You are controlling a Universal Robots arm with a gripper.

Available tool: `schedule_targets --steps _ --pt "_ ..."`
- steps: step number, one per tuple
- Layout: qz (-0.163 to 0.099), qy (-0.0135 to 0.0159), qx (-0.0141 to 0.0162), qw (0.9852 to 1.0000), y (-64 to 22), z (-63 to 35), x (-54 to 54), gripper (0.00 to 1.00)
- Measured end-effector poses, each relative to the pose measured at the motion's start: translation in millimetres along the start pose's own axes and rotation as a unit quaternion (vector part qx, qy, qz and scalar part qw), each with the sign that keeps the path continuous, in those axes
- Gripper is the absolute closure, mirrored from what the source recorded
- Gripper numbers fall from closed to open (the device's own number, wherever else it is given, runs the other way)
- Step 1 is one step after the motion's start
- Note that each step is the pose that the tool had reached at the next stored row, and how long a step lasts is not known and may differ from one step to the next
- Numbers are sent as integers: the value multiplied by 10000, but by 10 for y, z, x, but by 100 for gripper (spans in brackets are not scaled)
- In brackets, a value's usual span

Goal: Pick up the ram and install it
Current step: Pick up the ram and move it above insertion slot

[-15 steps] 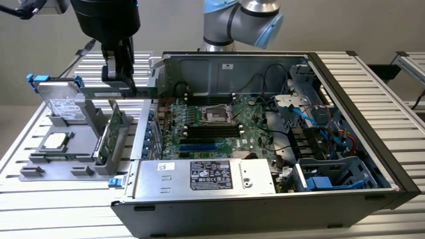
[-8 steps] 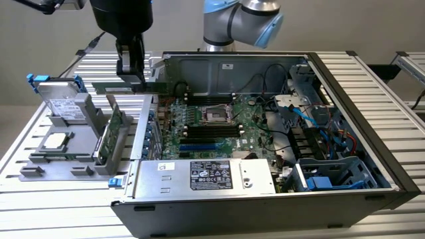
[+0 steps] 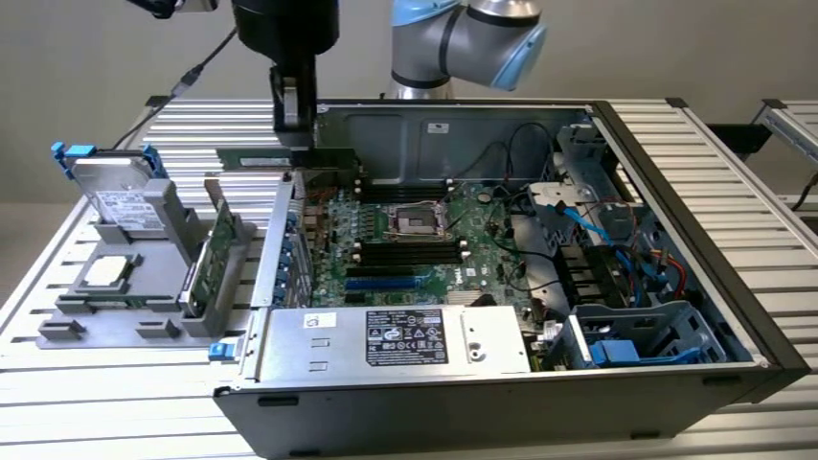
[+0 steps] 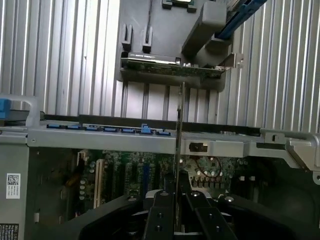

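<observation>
**Materials and Surface Finish**

Table (image 3: 715, 153): ribbed aluminium slats, matt silver. Computer case (image 3: 511, 417): dark matt outer shell, bare grey sheet metal inside. Power supply (image 3: 492, 345), lower centre of the exterior view: dull bare steel with a white paper label. Ram (image 3: 256, 158): glossy green circuit board. Gripper (image 4: 178, 192): smooth black fingers (image 4: 160, 215) with a slight sheen. Holder (image 3: 128, 287), left of frame: matt grey plastic. Hard drive (image 3: 122, 201): silver metal, blue plastic rails.

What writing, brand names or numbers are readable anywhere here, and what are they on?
Nothing reads clearly.
Power supply label: print too small.
Hard drive label: too small.
Square-code sticker on grey metal: blurred.
Ram: no legible print.
</observation>
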State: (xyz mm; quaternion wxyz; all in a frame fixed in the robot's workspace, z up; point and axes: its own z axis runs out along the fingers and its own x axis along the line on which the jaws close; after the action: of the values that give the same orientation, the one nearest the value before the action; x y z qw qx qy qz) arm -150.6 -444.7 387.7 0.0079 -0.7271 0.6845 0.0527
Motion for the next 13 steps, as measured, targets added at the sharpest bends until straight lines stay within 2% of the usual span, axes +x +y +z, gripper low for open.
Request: schedule_targets --steps 13 --pt "0 0 0 10000 -598 11 -60 86"
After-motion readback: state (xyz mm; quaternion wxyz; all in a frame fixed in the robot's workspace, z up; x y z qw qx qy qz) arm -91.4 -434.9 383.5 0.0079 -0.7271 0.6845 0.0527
